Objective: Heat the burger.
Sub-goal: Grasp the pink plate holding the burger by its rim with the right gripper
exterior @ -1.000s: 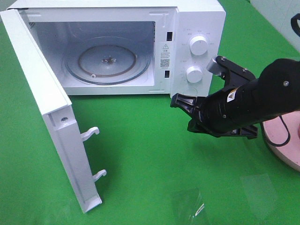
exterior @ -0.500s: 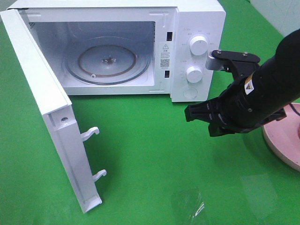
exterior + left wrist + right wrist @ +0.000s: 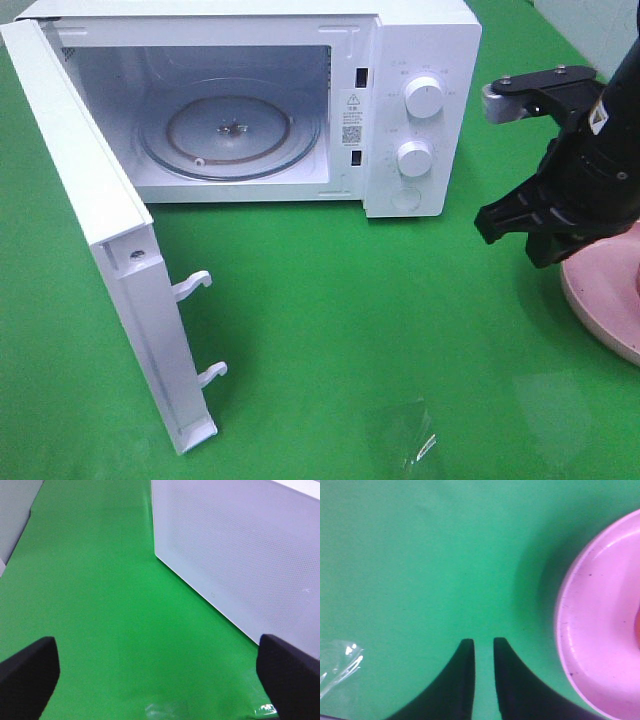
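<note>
The white microwave (image 3: 420, 60) stood at the far edge of the green surface (image 3: 330, 300). Its door (image 3: 120, 250) was swung fully open toward the left edge, and the glass turntable (image 3: 230, 130) lay bare inside. The pink plate (image 3: 600, 300) sat at the right edge, partly hidden behind the black arm. The right gripper (image 3: 490, 222) hung above the surface just beside the plate, on the side nearer the microwave. Its fingers (image 3: 465, 680) were almost pressed together, with only a narrow slit between them, and they pinched nothing. The burger could not be seen with certainty. Only a small orange patch (image 3: 636, 625) showed inside the plate at the border of the right wrist view, and I cannot tell if it was the bun. The left gripper (image 3: 160, 675) was spread wide and empty, high over the surface near the microwave's dotted side wall (image 3: 240, 555). A piece of clear film (image 3: 410, 440) lay near the front edge.
</note>
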Robot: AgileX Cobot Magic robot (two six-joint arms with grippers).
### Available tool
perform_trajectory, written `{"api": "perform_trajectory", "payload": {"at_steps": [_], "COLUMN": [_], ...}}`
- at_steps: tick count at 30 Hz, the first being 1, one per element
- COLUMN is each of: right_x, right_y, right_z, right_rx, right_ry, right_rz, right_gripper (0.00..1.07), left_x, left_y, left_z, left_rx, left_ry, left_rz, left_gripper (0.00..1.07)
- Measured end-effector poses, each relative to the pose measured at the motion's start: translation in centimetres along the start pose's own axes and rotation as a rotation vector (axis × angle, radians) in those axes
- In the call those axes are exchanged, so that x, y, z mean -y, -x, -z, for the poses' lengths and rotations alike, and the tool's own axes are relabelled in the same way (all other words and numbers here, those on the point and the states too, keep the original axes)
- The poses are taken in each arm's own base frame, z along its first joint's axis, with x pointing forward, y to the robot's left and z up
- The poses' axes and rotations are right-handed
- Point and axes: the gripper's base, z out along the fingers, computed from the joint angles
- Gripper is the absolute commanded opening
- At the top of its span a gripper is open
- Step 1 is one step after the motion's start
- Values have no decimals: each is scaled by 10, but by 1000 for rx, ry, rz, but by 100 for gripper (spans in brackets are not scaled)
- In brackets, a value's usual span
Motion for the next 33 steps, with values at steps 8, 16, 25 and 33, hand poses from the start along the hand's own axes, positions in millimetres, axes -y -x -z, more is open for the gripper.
{"api": "perform_trajectory", "payload": {"at_steps": [8, 16, 25, 33], "right_x": [34, 60, 73, 69], "right_y": [-2, -3, -4, -4], "right_z": [-3, -4, -13, -38], "right_rx": [-12, 3, -19, -85], "right_ry": [-39, -88, -100, -58], "right_rz": [-44, -68, -105, -84], "right_gripper": [62, 100, 98, 96], "left_x": [0, 0, 0, 0], "left_y": [0, 0, 0, 0], "left_z": [0, 0, 0, 0], "left_rx": [0, 0, 0, 0], "left_ry": [0, 0, 0, 0], "left_rz": [0, 0, 0, 0], "left_gripper": [100, 100, 100, 100]}}
